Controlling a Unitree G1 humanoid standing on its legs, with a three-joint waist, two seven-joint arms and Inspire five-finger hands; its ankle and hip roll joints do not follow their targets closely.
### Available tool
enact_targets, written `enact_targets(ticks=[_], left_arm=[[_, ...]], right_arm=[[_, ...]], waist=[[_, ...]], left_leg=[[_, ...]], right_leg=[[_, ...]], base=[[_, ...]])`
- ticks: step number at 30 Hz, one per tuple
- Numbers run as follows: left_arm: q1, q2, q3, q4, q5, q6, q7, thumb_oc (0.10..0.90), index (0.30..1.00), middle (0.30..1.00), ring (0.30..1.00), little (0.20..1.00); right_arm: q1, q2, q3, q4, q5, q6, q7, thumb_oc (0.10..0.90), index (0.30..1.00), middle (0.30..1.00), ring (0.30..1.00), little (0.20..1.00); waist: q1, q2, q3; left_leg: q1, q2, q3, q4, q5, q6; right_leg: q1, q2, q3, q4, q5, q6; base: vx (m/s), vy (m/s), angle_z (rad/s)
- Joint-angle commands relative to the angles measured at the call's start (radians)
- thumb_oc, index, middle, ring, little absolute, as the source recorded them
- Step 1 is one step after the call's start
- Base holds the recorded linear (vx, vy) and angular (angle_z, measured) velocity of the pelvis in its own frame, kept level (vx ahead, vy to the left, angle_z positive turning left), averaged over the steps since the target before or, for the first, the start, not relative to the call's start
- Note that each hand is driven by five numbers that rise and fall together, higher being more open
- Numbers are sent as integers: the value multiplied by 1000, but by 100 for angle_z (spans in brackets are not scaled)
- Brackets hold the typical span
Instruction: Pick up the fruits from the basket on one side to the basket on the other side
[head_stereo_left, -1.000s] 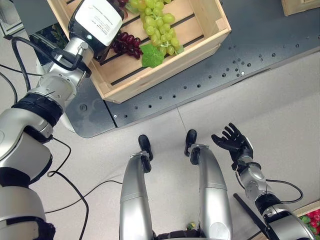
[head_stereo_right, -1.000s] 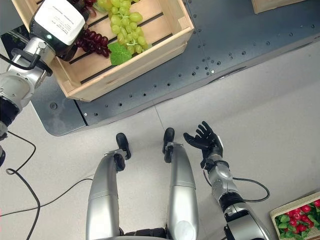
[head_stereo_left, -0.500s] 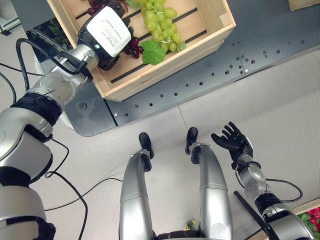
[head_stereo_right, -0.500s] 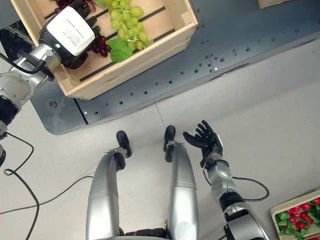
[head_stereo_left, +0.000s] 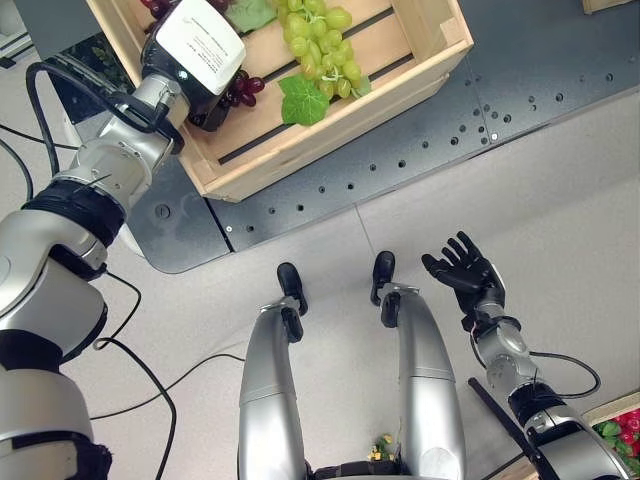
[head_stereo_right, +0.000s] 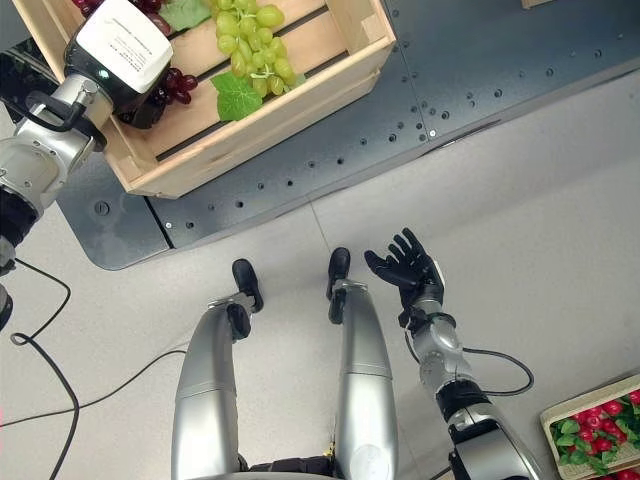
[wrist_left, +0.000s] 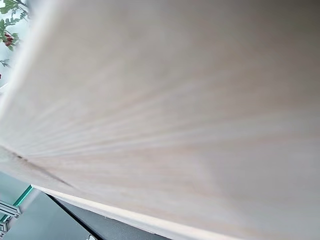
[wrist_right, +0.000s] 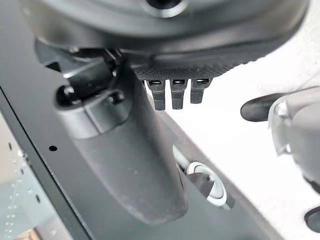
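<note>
- Left hand (head_stereo_left: 205, 55) reached up and forward over the near left corner of the wooden crate (head_stereo_left: 330, 125), arm stretched from the lower left, white-labelled back of the hand facing up.
- Fingers hidden beneath the hand, down among the dark red grapes (head_stereo_left: 240, 88); grip on them cannot be told.
- Left wrist view pressed close against a pale wooden board (wrist_left: 165, 110).
- Right hand (head_stereo_left: 462, 275) low on the right, held over the pale floor (head_stereo_left: 560, 200), palm up, fingers spread and straight, holding nothing.
- Dark red grapes at the crate's left end, partly covered by the left hand.
- Green grapes (head_stereo_left: 322, 45) in a long bunch at the crate's middle, a green leaf (head_stereo_left: 302, 100) at the near end.
- Crate resting on a dark perforated platform (head_stereo_left: 480, 110).
- Second container of red fruit and green leaves (head_stereo_right: 595, 435) at the lower right, well apart from the crate.
</note>
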Motion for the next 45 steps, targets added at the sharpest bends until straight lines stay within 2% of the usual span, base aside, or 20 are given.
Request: enact_targets(ticks=[1,5,6,8,9,10,11,12,14,15,16,17,18,21,22,25,26,33,42,45], left_arm=[[-12,18,60,155,1,105,-45,400,300,300,300,300],[-6,27,75,160,2,62,12,400,300,300,300,300],[-1,30,80,158,-17,34,45,400,300,300,300,300],[5,32,87,157,-67,20,74,400,300,300,300,300],[18,35,99,150,-170,-12,143,400,300,300,300,300],[16,36,104,149,-194,-23,158,400,300,300,300,300],[25,35,127,138,-321,-81,214,400,300,300,300,300],[22,36,129,137,-325,-79,210,400,300,300,300,300],[43,28,190,102,-524,-228,247,400,300,300,300,300],[46,27,196,98,-533,-237,250,400,300,300,300,300],[64,17,236,74,-613,-303,258,400,300,300,300,300],[85,6,285,43,-658,-330,252,400,300,300,300,300],[92,3,296,36,-667,-333,251,400,300,300,300,300],[184,-56,448,-53,-881,-397,166,400,300,300,300,300],[187,-57,453,-56,-889,-397,162,400,300,300,300,300],[264,-100,553,-109,-1017,-427,116,400,300,300,300,300],[309,-134,619,-145,-1109,-439,91,400,300,300,300,300],[374,-198,738,-180,-1308,-446,50,400,300,300,300,300],[477,-225,829,-218,-1399,-453,58,400,300,300,300,300],[520,-234,848,-244,-1396,-463,58,400,300,300,300,300]], right_arm=[[64,-40,-20,-90,62,-76,3,800,900,900,900,900],[78,-40,-27,-100,65,-80,6,800,900,900,900,900],[80,-44,-30,-106,66,-77,3,800,900,900,900,900],[83,-44,-31,-108,63,-77,0,800,900,900,900,900],[91,-46,-31,-114,63,-76,2,800,900,900,900,900],[89,-47,-32,-115,64,-76,2,800,900,900,900,900],[102,-46,-32,-127,61,-73,0,800,900,900,900,900],[99,-46,-33,-127,61,-73,-1,800,900,900,900,900],[118,-33,-33,-142,52,-74,-2,800,900,900,900,900],[119,-32,-33,-143,51,-74,-3,800,900,900,900,900],[122,-20,-30,-152,42,-71,-18,800,900,900,900,900],[126,-10,-32,-153,39,-70,-13,800,900,900,900,900],[126,-8,-32,-153,38,-70,-13,800,900,900,900,900],[127,34,-34,-161,1,-57,-39,800,900,900,900,900],[128,35,-34,-162,1,-57,-39,800,900,900,900,900],[153,58,-35,-182,-11,-56,-52,800,900,900,900,900],[168,75,-38,-203,-28,-51,-65,800,900,900,900,900],[198,96,-55,-216,-31,-36,-57,800,900,900,900,900],[272,113,-56,-271,-31,-53,4,800,900,900,900,900],[288,125,-37,-325,-85,-75,-3,800,900,900,900,900]], waist=[[-23,4,-11],[-25,7,-11],[-27,10,-11],[-28,12,-11],[-29,13,-11],[-29,12,-11],[-28,13,-11],[-28,13,-11],[-26,14,-11],[-26,14,-11],[-23,15,-11],[-20,14,-11],[-20,15,-11],[-11,11,-11],[-11,11,-11],[-7,10,-11],[-7,8,-11],[-12,-1,-12],[-15,7,-57],[-12,13,-79]], left_leg=[[69,14,50,-25,-74,-14],[87,16,52,-22,-78,-12],[96,16,54,-23,-78,-12],[106,15,55,-27,-77,-12],[126,14,58,-35,-78,-14],[123,15,58,-34,-76,-13],[147,16,62,-40,-79,-13],[142,16,62,-38,-77,-13],[186,15,67,-50,-82,-13],[189,15,67,-50,-83,-14],[213,12,67,-57,-84,-14],[241,10,68,-65,-85,-12],[248,9,68,-67,-85,-12],[342,-2,70,-102,-82,-10],[345,-3,70,-104,-82,-10],[426,-7,67,-131,-95,-19],[470,-10,70,-148,-93,-19],[580,-10,78,-178,-99,-18],[701,-23,88,-237,-97,-19],[745,-32,91,-278,-86,-18]], right_leg=[[71,10,-2,-70,40,24],[86,8,-3,-61,32,23],[94,9,-2,-59,29,23],[103,9,-1,-60,28,23],[122,11,0,-67,26,23],[118,11,1,-67,27,22],[140,12,2,-71,24,22],[135,13,3,-69,25,21],[174,15,5,-75,18,22],[176,16,6,-76,18,22],[197,19,9,-78,15,23],[221,19,8,-83,12,22],[228,19,9,-85,12,22],[316,17,2,-116,12,26],[319,17,2,-118,12,26],[395,14,-4,-135,-4,37],[436,12,-8,-152,-4,39],[544,5,-19,-186,-11,38],[670,-8,-37,-255,-15,38],[719,-13,-48,-297,-10,41]], base=[[0,0,0],[-2,3,-1],[-5,19,-5],[-11,23,-4],[0,0,0],[0,0,0],[0,0,0],[0,0,0],[-1,-1,-2],[-5,-8,-6],[2,-12,-5],[4,-12,-6],[12,-14,-5],[16,-38,-5],[51,-32,-4],[54,-35,-2],[38,-32,1],[23,-37,-3],[34,-16,-3],[30,-14,-3]])
